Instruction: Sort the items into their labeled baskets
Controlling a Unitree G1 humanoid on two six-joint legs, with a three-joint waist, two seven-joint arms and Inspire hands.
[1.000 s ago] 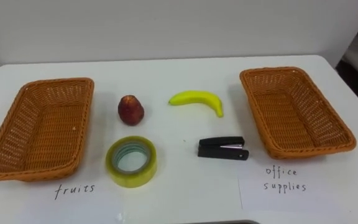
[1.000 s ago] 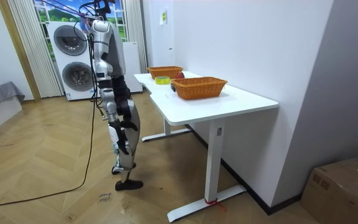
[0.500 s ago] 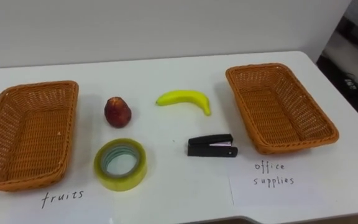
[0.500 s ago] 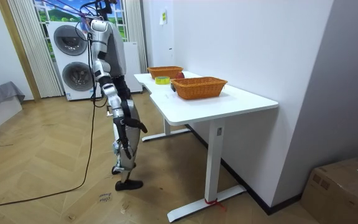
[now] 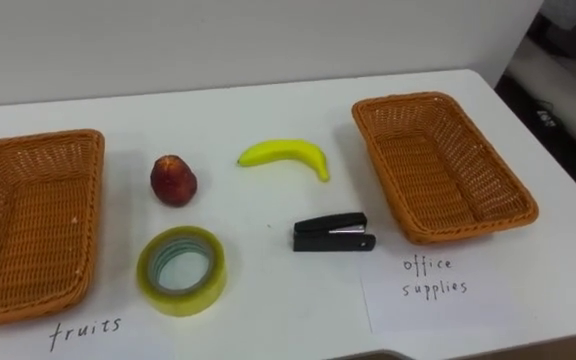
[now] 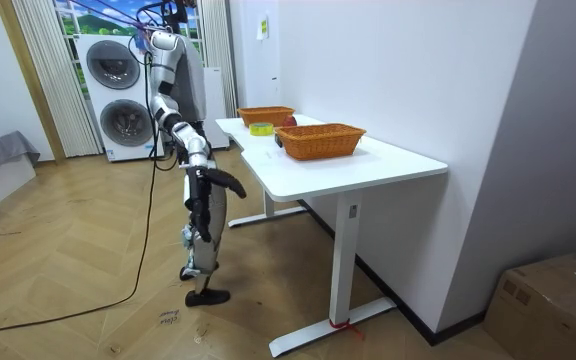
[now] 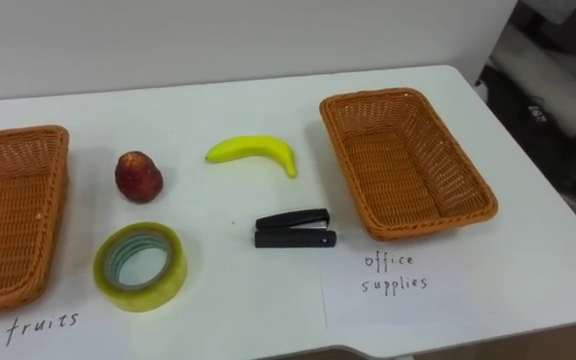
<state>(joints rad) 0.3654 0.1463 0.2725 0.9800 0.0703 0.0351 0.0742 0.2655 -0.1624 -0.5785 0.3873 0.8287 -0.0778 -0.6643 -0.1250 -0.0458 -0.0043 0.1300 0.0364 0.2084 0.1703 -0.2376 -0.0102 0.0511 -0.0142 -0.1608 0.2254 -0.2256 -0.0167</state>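
On the white table (image 5: 268,290) a red apple (image 5: 173,181), a yellow banana (image 5: 284,154), a roll of yellowish tape (image 5: 183,303) and a black stapler (image 5: 333,233) lie between two wicker baskets. The basket (image 5: 38,140) at the left has a handwritten "fruits" label (image 5: 85,328) before it. The basket (image 5: 423,235) at the right has an "office supplies" label (image 5: 433,277). Both baskets hold nothing. In the room view I stand at the table's long side, my right hand (image 6: 238,187) held forward below the table edge.
A white wall runs close behind the table. The table's right end (image 5: 513,110) drops off beside the right basket. Stacked washing machines (image 6: 113,100) stand behind me, with wooden floor around.
My right arm has swung up from my side toward the table edge. The eye view has shifted to the right; the things on the table have not moved.
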